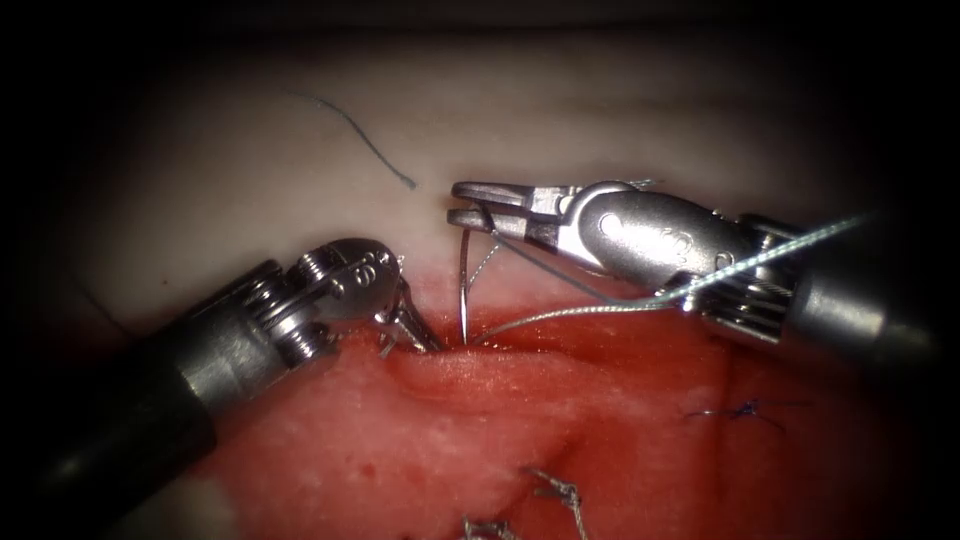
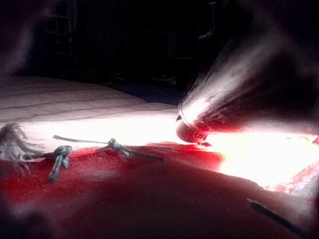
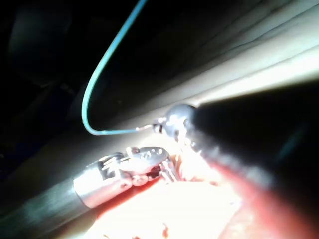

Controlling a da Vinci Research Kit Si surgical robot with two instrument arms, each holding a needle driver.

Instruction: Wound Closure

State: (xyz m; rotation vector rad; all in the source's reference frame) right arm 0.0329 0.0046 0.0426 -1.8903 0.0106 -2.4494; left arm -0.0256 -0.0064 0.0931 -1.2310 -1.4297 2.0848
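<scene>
My right tool reaches in from the right, shut on the curved needle close to its thread end. The needle hangs point down, its tip in the tissue at the far lip of the cut. Pale thread leaves the tissue beside the needle and runs right across the right tool's wrist. My left tool comes from the lower left, just left of the needle. It is shut with its tips gripping the tissue edge. In the right wrist view the left tool lies under the thread.
A loose blue thread end lies on the pale tissue behind the tools. Earlier stitch knots sit at the right and near the front. Two knots lie on the red fluid in the left wrist view.
</scene>
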